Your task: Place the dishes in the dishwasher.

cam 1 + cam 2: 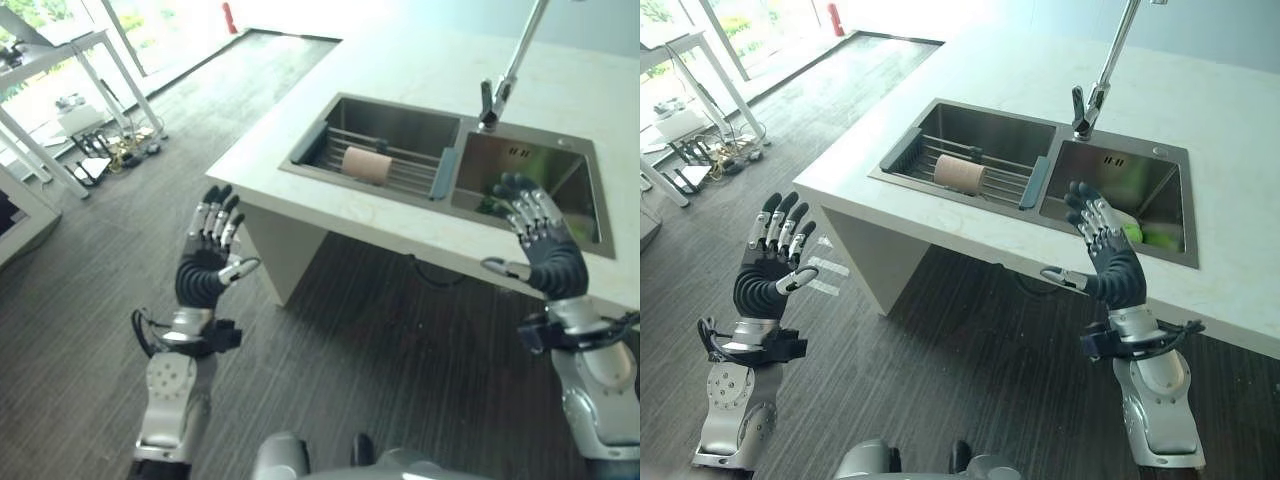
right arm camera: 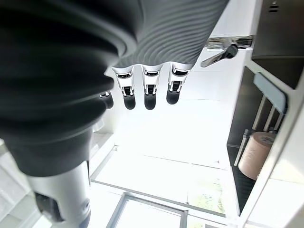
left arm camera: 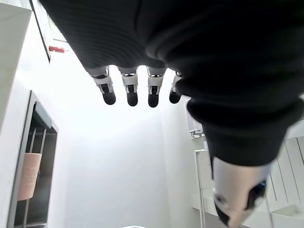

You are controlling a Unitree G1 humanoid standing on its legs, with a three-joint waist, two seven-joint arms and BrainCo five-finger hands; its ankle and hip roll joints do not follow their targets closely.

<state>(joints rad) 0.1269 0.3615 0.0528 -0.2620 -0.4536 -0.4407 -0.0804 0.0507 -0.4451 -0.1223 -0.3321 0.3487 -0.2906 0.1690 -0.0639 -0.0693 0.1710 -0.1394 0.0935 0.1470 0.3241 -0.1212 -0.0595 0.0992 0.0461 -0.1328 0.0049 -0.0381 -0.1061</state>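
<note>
You are looking down at a pale stone counter (image 1: pixel 970 240) with a steel double sink (image 1: pixel 1035 185) set into it. Dark wood-grain floor (image 1: pixel 970 360) fills the near part of the scene.

Your left hand (image 1: pixel 770 265) is raised over the floor, near and to the left of the counter's corner. Its fingers are straight and spread, thumb out to the side, and it holds nothing. Your right hand (image 1: pixel 1105 255) is raised at the near edge of the counter, in front of the right sink basin. Its fingers are also straight and fanned out, thumb apart, empty and touching nothing.

The left basin holds a wire drying rack (image 1: pixel 970 165) with grey-blue end pieces. A beige cup (image 1: pixel 960 174) lies on its side on that rack, roughly in the middle. In the right basin, something green (image 1: pixel 1145 236) sits at the bottom, partly hidden behind your right hand; you cannot tell what it is. A tall chrome faucet (image 1: pixel 1102 75) rises from behind the divider between the two basins.

Far left, across the floor, stands a white table (image 1: pixel 60 60) with cables and small items beneath it.
</note>
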